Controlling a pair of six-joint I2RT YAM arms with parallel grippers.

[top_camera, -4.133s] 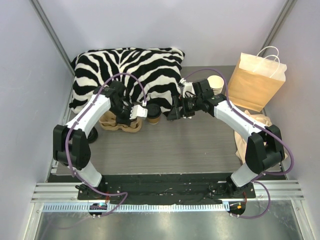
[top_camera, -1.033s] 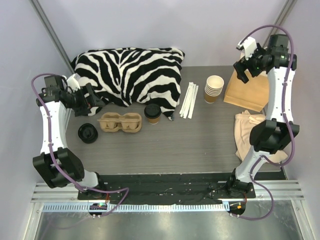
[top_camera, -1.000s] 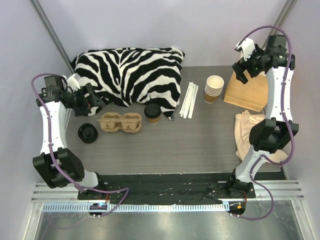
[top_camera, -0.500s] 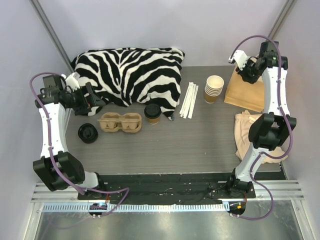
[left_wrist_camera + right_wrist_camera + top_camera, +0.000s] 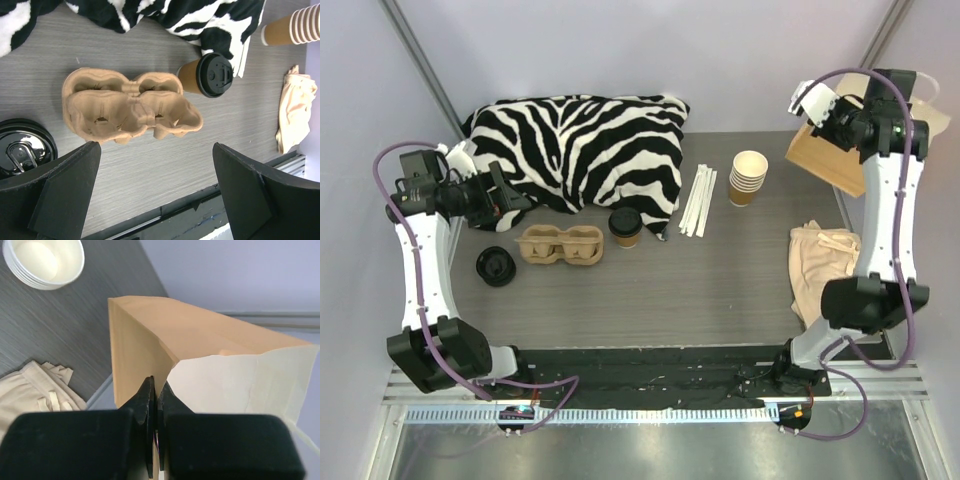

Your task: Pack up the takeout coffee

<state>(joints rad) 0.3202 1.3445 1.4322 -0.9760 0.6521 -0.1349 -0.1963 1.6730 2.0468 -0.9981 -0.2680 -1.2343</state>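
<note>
The takeout coffee (image 5: pixel 626 227), a tan cup with a black lid, stands upright on the table beside the cardboard cup carrier (image 5: pixel 560 245). The left wrist view shows the same coffee (image 5: pixel 207 75) to the right of the carrier (image 5: pixel 130 107). My left gripper (image 5: pixel 505 197) hovers at the far left, open and holding nothing (image 5: pixel 155 175). At the back right, my right gripper (image 5: pixel 840 128) is shut on the rim of the brown paper bag (image 5: pixel 825 162). The bag hangs tilted above the table. In the right wrist view the jaws (image 5: pixel 157 385) pinch the bag's edge (image 5: pixel 150 340).
A loose black lid (image 5: pixel 496 266) lies left of the carrier. A stack of lidless cups (image 5: pixel 749 177) and white paper-wrapped sticks (image 5: pixel 700 212) sit mid-back. The zebra cushion (image 5: pixel 580 145) fills the back left. A beige cloth (image 5: pixel 820 265) lies at the right edge.
My right gripper has shut on the bag's rim and raised the bag off the table, tilting it. The left arm has risen and swung to the far left, and its gripper has opened.
</note>
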